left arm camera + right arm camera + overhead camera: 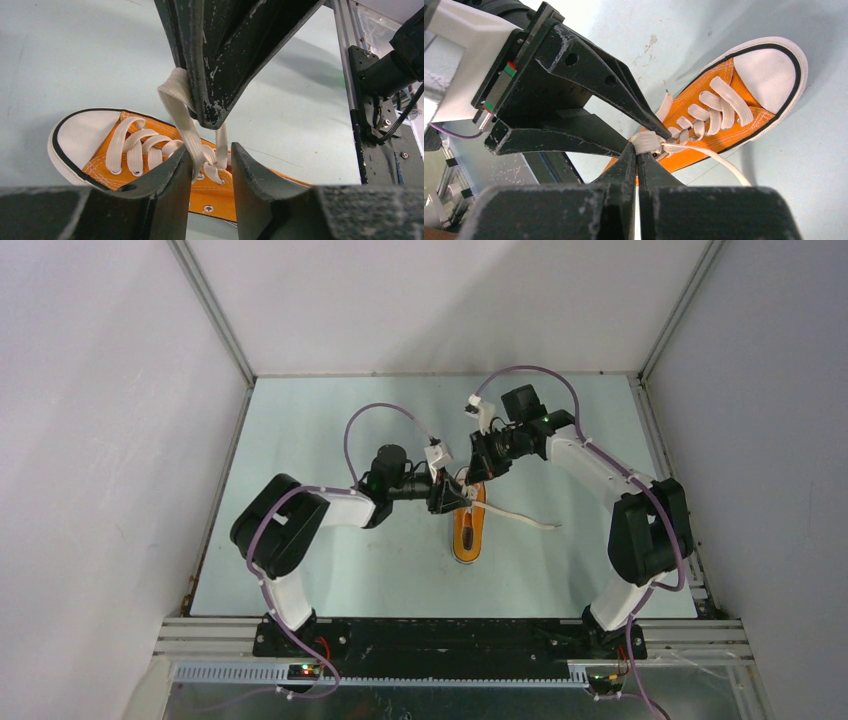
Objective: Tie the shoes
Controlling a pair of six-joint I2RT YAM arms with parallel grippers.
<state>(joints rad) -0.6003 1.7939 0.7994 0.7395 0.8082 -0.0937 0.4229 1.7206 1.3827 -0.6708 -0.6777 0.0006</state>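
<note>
The orange sneaker (pixel 467 532) lies mid-table with its white toe cap toward the far edge; it also shows in the left wrist view (pixel 100 167) and the right wrist view (pixel 749 122). My right gripper (pixel 636 150) is shut on a folded piece of white lace (pixel 646 141) just above the upper eyelets. My left gripper (pixel 211 150) is open. That lace (pixel 192 135) runs up through its gap, against one finger, to the right gripper's tips (pixel 210 120). From above, both grippers meet over the shoe's laced front half, the left (pixel 450 496) and the right (pixel 478 473).
A loose lace end (pixel 525 519) trails across the table to the shoe's right, also seen in the right wrist view (pixel 724 165). Grey walls enclose the pale green table (pixel 330 540) on three sides. The right arm's base and frame rail (pixel 367 115) stand at the near edge.
</note>
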